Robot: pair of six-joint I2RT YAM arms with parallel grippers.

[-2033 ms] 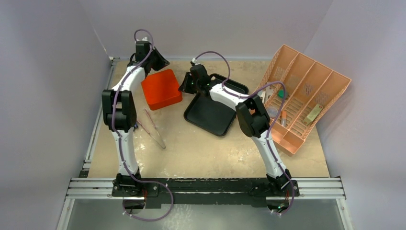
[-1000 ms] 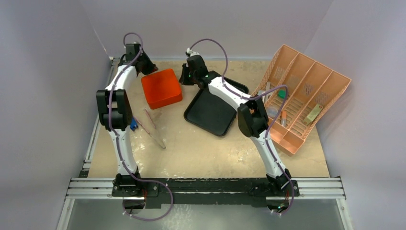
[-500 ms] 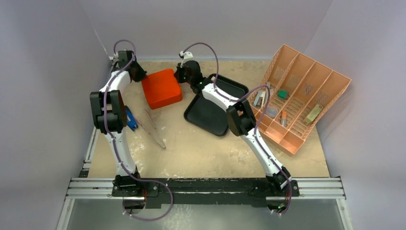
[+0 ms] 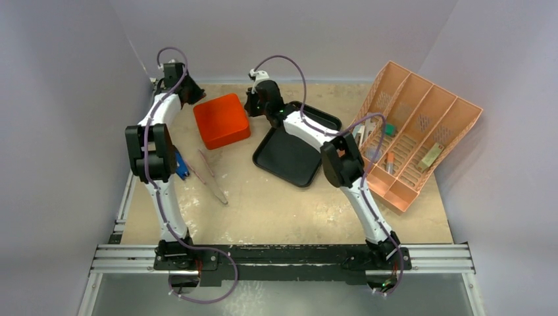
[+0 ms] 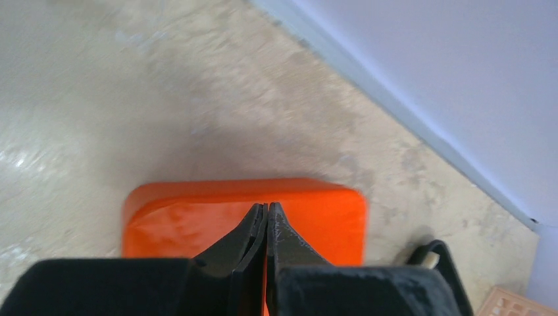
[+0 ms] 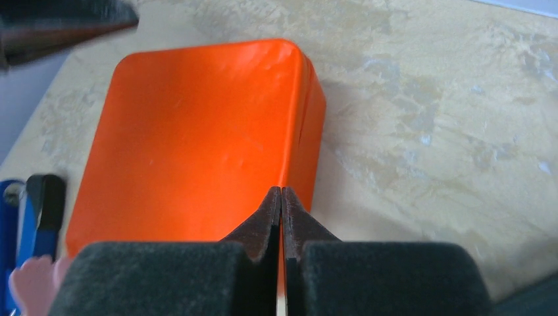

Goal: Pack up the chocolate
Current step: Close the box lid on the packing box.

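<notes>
So, both arms are working the box (image 4: 222, 120), which sits near the table's (image 4: 276, 210) far-left corner with only a smooth closed face showing (lid or underside, can't tell which).

State of the left gripper (image 5: 266, 207): pinched fully shut and empty, tips aimed at the box from its far-left side. State of the right gripper (image 6: 281, 191): also shut and empty, tips right at the box's right edge, in the gap between box and tray (image 4: 289, 161). I can't tell whether either tip actually touches the plastic.

The chocolate isn't visible in any view. No pieces show on the exposed part of the tray or on the table around the box. My guess is they're inside or under the box, since it's the only closed thing here.

My read of the pose: shut tips on opposite sides look like a setup to brace, nudge or pry. The box is far wider than a claw, so closed fingers make better pushers than grippers. The tray just beside it is probably the work surface. The rack (image 4: 421, 125) at the right edge is well apart from both grippers. The task looks barely started, as the box needs opening first.
</notes>
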